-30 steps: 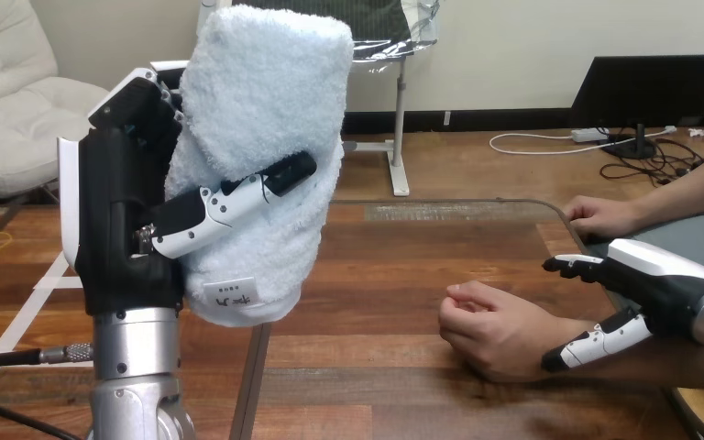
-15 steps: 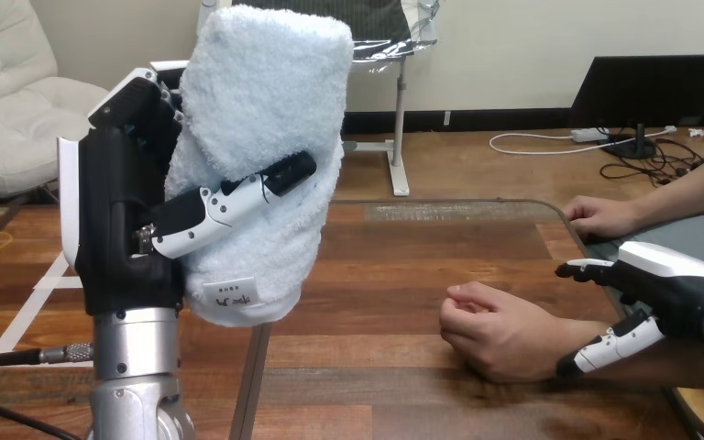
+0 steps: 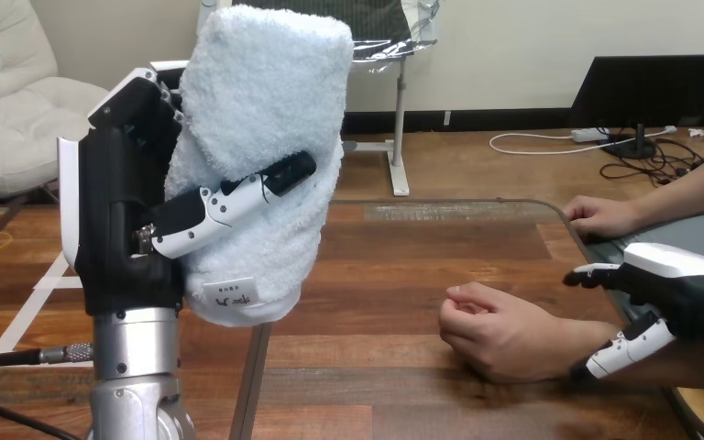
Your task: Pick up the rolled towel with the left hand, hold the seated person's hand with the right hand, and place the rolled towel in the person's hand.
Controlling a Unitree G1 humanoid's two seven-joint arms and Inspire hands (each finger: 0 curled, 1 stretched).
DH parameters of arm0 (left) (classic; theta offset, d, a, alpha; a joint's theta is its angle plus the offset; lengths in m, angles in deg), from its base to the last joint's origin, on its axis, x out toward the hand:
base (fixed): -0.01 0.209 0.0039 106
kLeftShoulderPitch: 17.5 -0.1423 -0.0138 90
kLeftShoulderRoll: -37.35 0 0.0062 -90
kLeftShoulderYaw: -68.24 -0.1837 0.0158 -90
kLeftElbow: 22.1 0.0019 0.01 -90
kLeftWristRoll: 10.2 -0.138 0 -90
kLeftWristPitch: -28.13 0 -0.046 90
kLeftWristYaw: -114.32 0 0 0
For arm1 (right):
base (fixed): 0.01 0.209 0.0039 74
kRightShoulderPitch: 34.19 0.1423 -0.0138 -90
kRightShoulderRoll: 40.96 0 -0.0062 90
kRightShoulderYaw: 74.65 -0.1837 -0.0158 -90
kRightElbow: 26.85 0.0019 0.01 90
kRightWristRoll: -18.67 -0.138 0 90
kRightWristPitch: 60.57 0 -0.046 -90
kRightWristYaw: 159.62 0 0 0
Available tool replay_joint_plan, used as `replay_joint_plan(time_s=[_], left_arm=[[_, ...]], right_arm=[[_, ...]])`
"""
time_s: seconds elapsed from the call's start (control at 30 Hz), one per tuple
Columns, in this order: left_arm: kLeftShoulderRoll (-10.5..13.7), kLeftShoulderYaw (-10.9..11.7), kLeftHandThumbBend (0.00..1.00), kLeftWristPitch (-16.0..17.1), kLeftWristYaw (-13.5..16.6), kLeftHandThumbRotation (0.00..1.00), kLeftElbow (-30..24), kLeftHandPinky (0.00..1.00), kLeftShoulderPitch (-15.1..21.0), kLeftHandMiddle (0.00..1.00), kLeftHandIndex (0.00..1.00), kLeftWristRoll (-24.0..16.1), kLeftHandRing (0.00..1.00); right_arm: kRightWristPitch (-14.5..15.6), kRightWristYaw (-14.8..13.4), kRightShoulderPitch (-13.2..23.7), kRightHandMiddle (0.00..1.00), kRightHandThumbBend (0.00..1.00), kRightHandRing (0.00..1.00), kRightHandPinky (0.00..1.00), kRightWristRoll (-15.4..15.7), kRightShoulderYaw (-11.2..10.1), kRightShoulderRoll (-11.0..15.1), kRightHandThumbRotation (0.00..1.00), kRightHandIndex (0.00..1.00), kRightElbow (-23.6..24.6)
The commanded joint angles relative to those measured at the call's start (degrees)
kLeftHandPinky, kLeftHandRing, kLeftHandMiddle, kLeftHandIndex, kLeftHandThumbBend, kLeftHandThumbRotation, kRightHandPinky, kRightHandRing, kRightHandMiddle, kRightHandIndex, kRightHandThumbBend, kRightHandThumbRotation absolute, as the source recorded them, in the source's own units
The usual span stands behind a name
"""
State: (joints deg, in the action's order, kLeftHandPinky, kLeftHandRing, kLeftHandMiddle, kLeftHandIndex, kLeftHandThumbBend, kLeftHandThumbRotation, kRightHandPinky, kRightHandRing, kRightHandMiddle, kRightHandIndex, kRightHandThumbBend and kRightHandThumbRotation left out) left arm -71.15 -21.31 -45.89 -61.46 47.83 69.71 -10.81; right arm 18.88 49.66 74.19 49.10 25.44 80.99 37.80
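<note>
Item: rolled towel [image 3: 266,119], pale blue, held upright and raised at the view's left, well apart from the person.
Left hand: left hand [image 3: 128,220] clasps the roll, thumb laid across its front, fingers behind it; the grip looks firm.
Right hand: right hand [image 3: 674,284] at the view's right, fingers spread away from the thumb, with the person's forearm [image 3: 687,362] between them; no closure round it is visible.
Recipient: person's hand [image 3: 500,335] rests on the table as a loose fist, fingers tucked in.
Other: person's other hand [image 3: 605,217] lies at the table's far right edge, idle.
Step in hand: judged to be taking hold of the person's hand; the towel's delivery is not yet begun.
Method: move the right hand back along the forearm, away from the fist, close gently from beneath, and turn the palm upward so the fingers can unfold. Keep the towel high until that support is set.
Surface: wooden table [image 3: 394,275], plank-grained and flat.
Working room: bare wood lies between towel and fist, giving the left arm an unobstructed path across.
</note>
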Motion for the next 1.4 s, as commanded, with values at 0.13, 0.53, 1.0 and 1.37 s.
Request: replay_joint_plan(time_s=[0.13, 0.53, 1.0, 1.37], left_arm=[[-0.16, -0.38, 0.54, 1.03, -0.27, 0.0, -1.07, 0.14, 3.86, 0.27, 0.37, 0.03, 0.2], [-0.13, -0.24, 0.54, 0.95, -0.4, 0.0, -0.97, 0.14, 3.96, 0.27, 0.37, 0.31, 0.2], [-0.07, -0.23, 0.53, 1.08, -0.46, 0.0, -0.89, 0.14, 4.17, 0.26, 0.37, 0.05, 0.2], [-0.42, -0.31, 0.54, 0.7, -0.38, 0.0, -1.32, 0.14, 4.07, 0.26, 0.37, 0.38, 0.2]], right_arm=[[-0.64, 0.72, 4.44, 0.93, 1.0, 0.92, 0.81, 2.51, 1.4, 2.01, 0.41, 0.92, -0.04], [-3.56, -0.76, 4.2, 0.89, 1.0, 0.88, 0.8, 4.65, 1.88, 2.13, 0.36, 0.88, -1.79], [-5.66, -3.42, 4.14, 0.86, 1.0, 0.86, 0.78, 8.86, 3.46, 2.28, 0.35, 0.87, -2.95], [-5.42, -3.98, 4.52, 0.85, 1.0, 0.85, 0.78, 12.42, 5.5, 2.13, 0.33, 0.86, -3.2]])
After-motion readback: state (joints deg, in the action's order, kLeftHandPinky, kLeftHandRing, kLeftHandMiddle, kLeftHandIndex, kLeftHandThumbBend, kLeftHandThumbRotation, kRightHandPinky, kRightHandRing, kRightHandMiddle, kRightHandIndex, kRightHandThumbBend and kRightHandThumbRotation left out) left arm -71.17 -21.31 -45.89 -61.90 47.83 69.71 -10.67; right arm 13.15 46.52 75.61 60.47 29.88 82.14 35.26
